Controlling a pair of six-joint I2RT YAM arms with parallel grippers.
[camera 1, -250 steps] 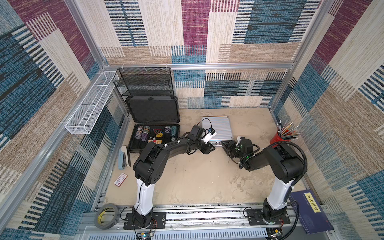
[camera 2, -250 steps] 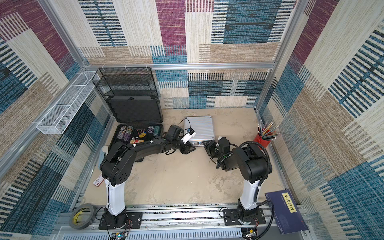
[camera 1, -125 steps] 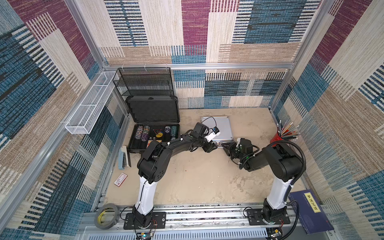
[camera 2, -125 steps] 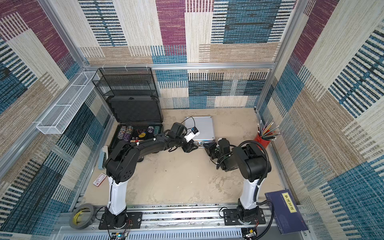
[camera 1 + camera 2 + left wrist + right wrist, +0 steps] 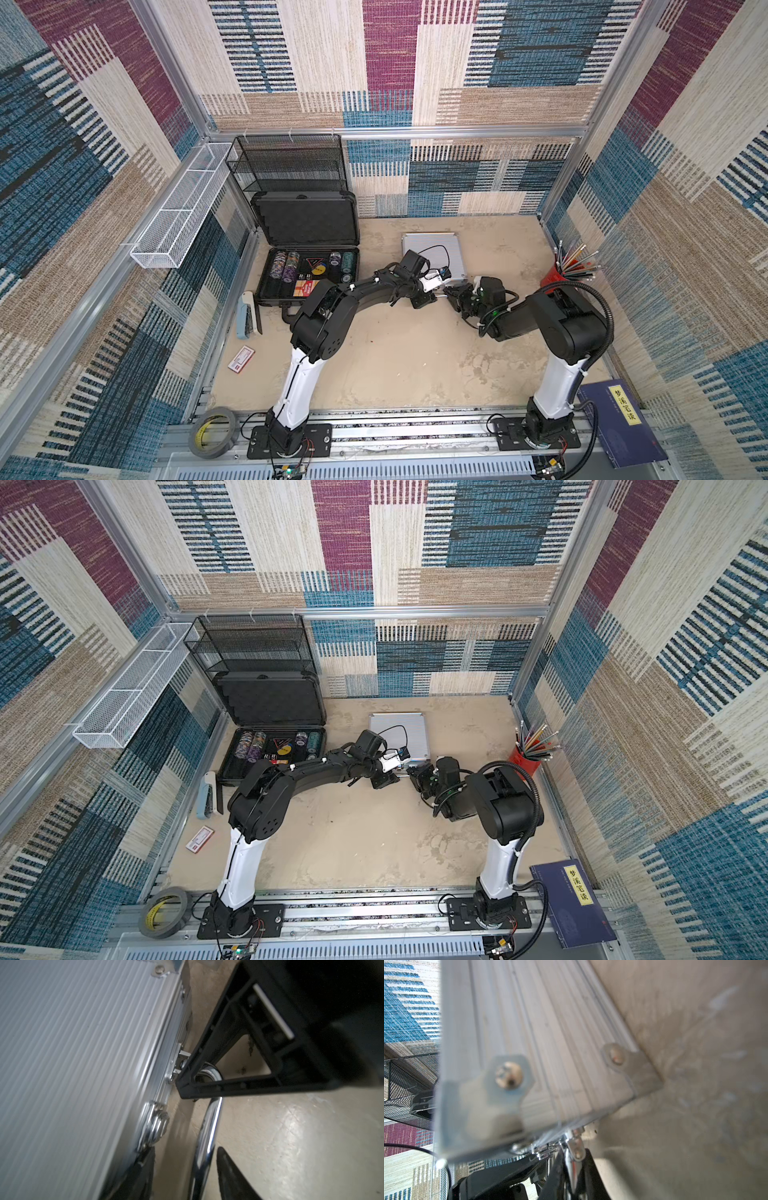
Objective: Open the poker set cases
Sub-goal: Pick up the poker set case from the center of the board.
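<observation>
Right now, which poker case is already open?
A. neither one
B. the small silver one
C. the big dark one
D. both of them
C: the big dark case has its lid standing up and its chips showing, while the silver case lies flat with its lid down.

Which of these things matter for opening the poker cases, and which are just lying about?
Job: large dark case, lid already up; ribbed silver aluminium case, closed; its chrome handle; left gripper; right gripper.

Lying about: black wire-mesh rack; white wire basket; red pencil cup; tape roll; blue book; stapler; red-and-white card.
</observation>
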